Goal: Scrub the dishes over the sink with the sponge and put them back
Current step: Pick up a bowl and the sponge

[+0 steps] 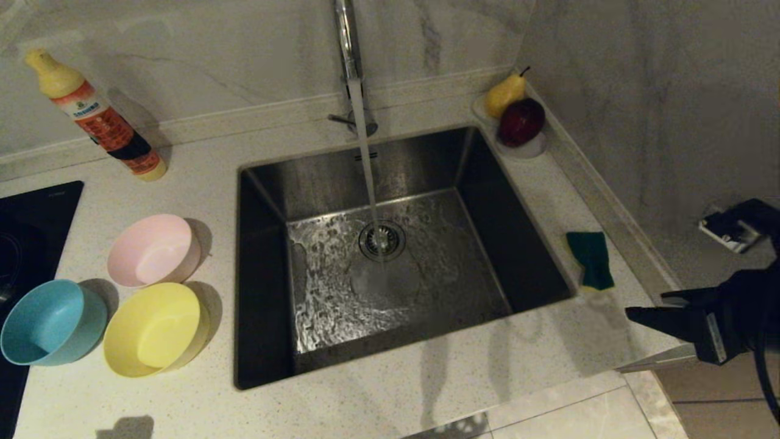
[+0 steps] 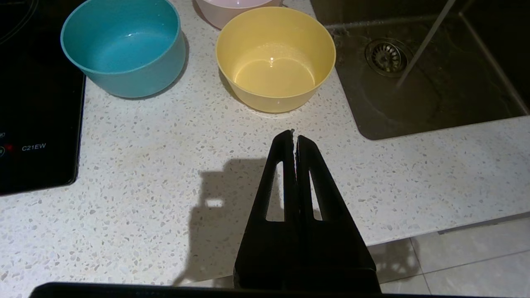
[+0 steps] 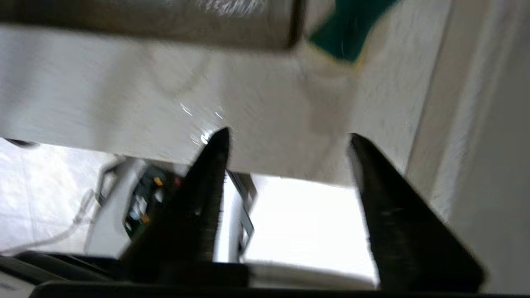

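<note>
Three bowls stand left of the sink (image 1: 262,256): pink (image 1: 153,250), yellow (image 1: 152,329) and blue (image 1: 49,323). Water runs from the tap (image 1: 347,49) onto the drain. The sponge (image 1: 590,259) lies green side up on the counter strip right of the sink. My right gripper (image 1: 649,308) hovers at the counter's front right corner, a short way in front of the sponge. It is open and empty (image 3: 287,136), with the sponge (image 3: 348,29) ahead of its fingers. My left gripper (image 2: 295,134) is shut and empty above the counter, just in front of the yellow bowl (image 2: 275,58).
A detergent bottle (image 1: 97,119) leans at the back left. A white dish (image 1: 530,149) with a pear and an apple sits at the back right corner. The black stove top (image 1: 30,244) borders the bowls on the left. A marble wall (image 1: 640,122) runs close along the sponge's right side.
</note>
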